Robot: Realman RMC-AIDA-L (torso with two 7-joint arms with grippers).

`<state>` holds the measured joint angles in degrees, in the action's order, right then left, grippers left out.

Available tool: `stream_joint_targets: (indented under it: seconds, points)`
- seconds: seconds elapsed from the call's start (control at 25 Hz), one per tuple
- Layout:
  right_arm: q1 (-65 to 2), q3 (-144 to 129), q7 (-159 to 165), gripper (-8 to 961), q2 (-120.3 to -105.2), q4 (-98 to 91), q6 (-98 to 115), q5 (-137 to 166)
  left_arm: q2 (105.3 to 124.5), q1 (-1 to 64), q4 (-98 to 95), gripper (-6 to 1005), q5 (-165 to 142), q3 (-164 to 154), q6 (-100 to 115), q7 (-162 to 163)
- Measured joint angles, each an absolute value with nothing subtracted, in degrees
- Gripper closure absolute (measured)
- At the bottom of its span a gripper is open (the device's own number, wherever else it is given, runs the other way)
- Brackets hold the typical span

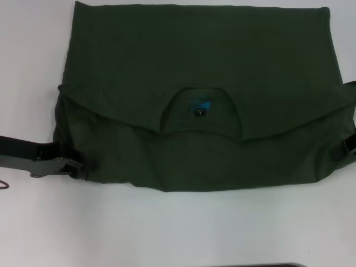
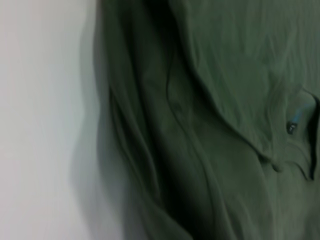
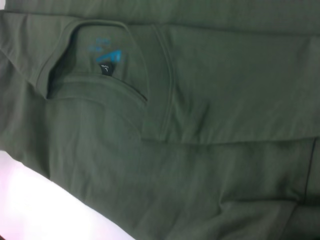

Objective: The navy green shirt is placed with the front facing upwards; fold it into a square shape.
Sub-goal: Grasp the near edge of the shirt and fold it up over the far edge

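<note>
White counter (image 1: 178, 228) under me; the dark olive-green cotton shirt (image 1: 200, 67) lies half-folded, collar over its middle. My left pincer (image 1: 71, 164) is at its near left corner, right pincer (image 1: 350, 146) at the right edge; I can't tell the left one's grip. An uneven pull could skew the fold.

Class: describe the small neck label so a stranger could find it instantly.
Find the navy green shirt spread over the white table. At its middle sits the curved collar opening. Inside it lies the neck label, a small dark tag under blue print, the only non-green spot.
</note>
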<state>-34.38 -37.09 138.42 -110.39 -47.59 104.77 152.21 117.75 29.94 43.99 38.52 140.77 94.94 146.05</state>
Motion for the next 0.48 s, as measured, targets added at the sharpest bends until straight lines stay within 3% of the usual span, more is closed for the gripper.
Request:
stream_joint_targets:
  seconds: [0.24,0.48]
  points:
    - [-34.32,-37.22,138.37,913,-110.38,-47.55,104.87,152.24,117.04,30.25,44.04,828,38.27,139.78,98.83,143.90]
    - [-33.63,-37.93,137.84,912,-110.75,-48.22,108.04,153.30,116.04,30.28,44.06,953,38.08,136.05,101.41,144.30]
